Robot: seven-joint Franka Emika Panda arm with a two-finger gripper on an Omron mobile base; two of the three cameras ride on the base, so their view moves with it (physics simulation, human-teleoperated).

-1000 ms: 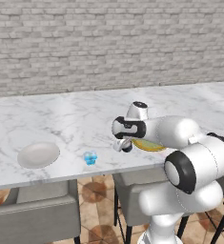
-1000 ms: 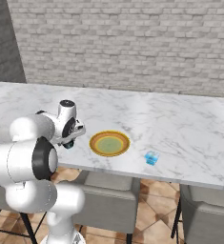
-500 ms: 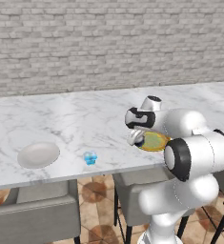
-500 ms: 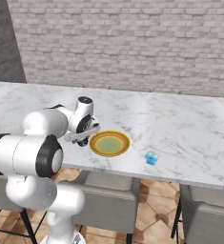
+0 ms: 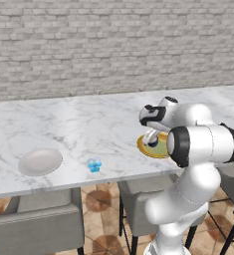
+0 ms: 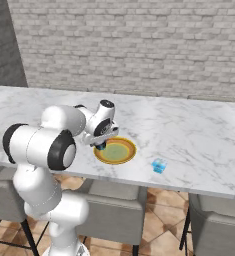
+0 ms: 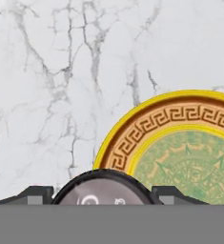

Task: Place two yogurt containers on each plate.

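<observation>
**Three cameras, one bench**

Two base views look forward and down from behind the arm, left and right, sharing the marble bench (image 5: 88,129) and patterned plate (image 6: 120,151). The hand view looks close, straight down over that plate's rim (image 7: 132,128).

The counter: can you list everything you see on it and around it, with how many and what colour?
counter: one, white marble, along the brick wall
brick wall: one, grey, behind the counter
plain plate: one, off-white, near the counter's front edge, nothing on it
patterned plate: one, yellow-orange rim with green centre, near the front edge, beside the gripper
blue yogurt containers: two, light blue, one on the counter between the plates and one to the right of the patterned plate
black yogurt container: one, dark with a pale top, in the gripper by the patterned plate's rim
chairs: at least three, grey, under the counter
arm: one, white with dark joints
gripper: one, dark, holding the black yogurt container
</observation>
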